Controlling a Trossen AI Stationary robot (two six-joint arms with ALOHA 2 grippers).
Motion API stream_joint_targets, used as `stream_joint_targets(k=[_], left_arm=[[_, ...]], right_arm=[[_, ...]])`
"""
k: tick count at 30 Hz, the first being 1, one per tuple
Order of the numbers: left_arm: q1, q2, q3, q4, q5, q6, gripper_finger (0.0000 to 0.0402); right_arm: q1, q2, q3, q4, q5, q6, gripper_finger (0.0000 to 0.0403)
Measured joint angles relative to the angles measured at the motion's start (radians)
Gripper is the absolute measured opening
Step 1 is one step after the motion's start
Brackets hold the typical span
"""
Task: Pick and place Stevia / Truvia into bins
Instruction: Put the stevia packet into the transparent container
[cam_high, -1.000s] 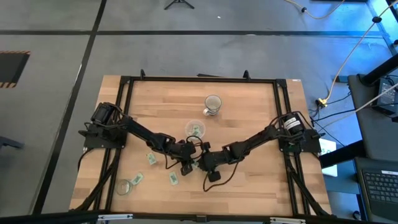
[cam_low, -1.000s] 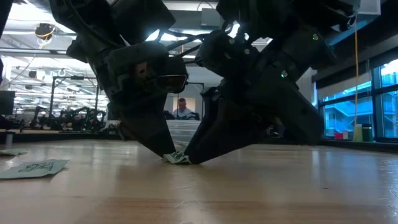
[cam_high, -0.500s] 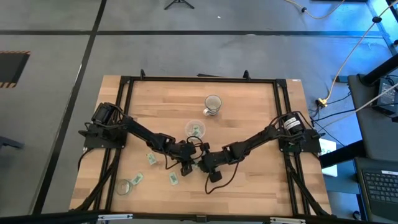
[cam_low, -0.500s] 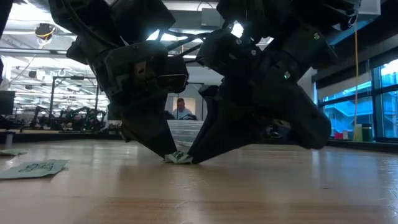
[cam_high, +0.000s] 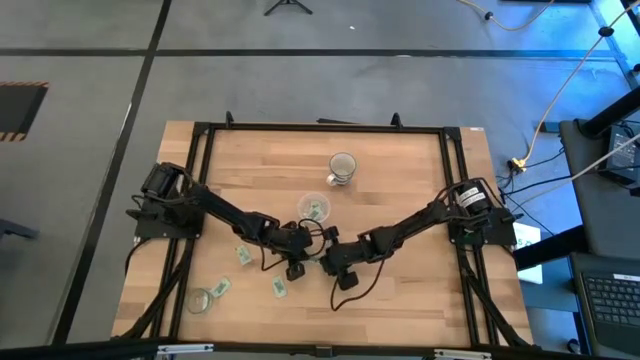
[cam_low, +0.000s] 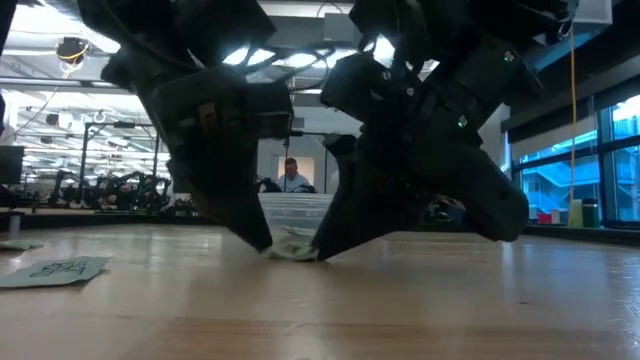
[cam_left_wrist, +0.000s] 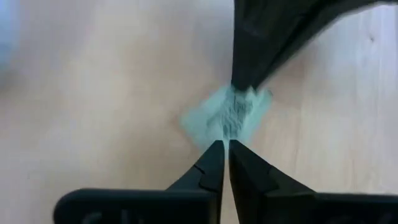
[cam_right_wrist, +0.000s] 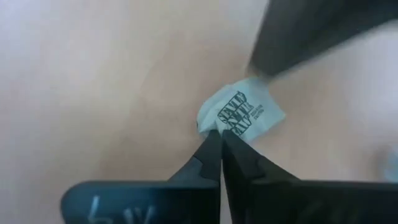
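One pale green and white Stevia sachet (cam_low: 292, 245) sits between my two grippers near the table's middle. My left gripper (cam_low: 264, 242) (cam_left_wrist: 224, 143) and my right gripper (cam_low: 319, 250) (cam_right_wrist: 217, 134) are both shut at opposite edges of it. In the high view the grippers hide this sachet. The transparent cup (cam_high: 313, 207) stands just beyond them with a sachet inside. Three more sachets (cam_high: 243, 256) (cam_high: 280, 288) (cam_high: 219, 288) lie flat on the wood toward the near left. My left gripper pinches the sachet's edge (cam_left_wrist: 219, 132) at the fingertips, slanting down from the table's left. The sachet is tilted, with its lower part at the table top. My right gripper pinches the opposite corner (cam_right_wrist: 219, 124) at the fingertips, slanting down from the table's right.
A darker round cup (cam_high: 342, 165) stands farther toward the far edge. A small flat clear round piece (cam_high: 199, 299) lies near the near left corner. A black frame (cam_high: 320, 129) borders the table. A person (cam_low: 292, 176) sits in the room behind.
My left gripper has shifted slightly toward the table's left and tipped more upright. The sachet between the two tips has risen from lying low on the wood to standing higher and tilted. My right gripper has stayed about where it was.
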Motion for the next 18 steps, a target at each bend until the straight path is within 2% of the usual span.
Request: stream_joint_targets(k=[5,11,14,18], left_arm=[[0.014,-0.135,0.001,-0.200,-0.086,0.015,0.0042],[0.030,-0.291,0.003,-0.351,-0.136,0.006,0.0049],[0.036,-0.353,0.003,-0.403,-0.137,-0.012,0.0046],[0.039,-0.412,0.003,-0.446,-0.137,-0.012,0.0045]], right_arm=[[-0.003,-0.077,-0.003,-0.065,0.042,-0.046,0.0002],[-0.039,-0.234,0.005,-0.133,0.099,-0.069,0.0002],[-0.084,-0.309,0.044,-0.182,0.117,-0.066,0.0002],[-0.159,-0.336,0.153,-0.301,0.111,-0.024,0.0002]])
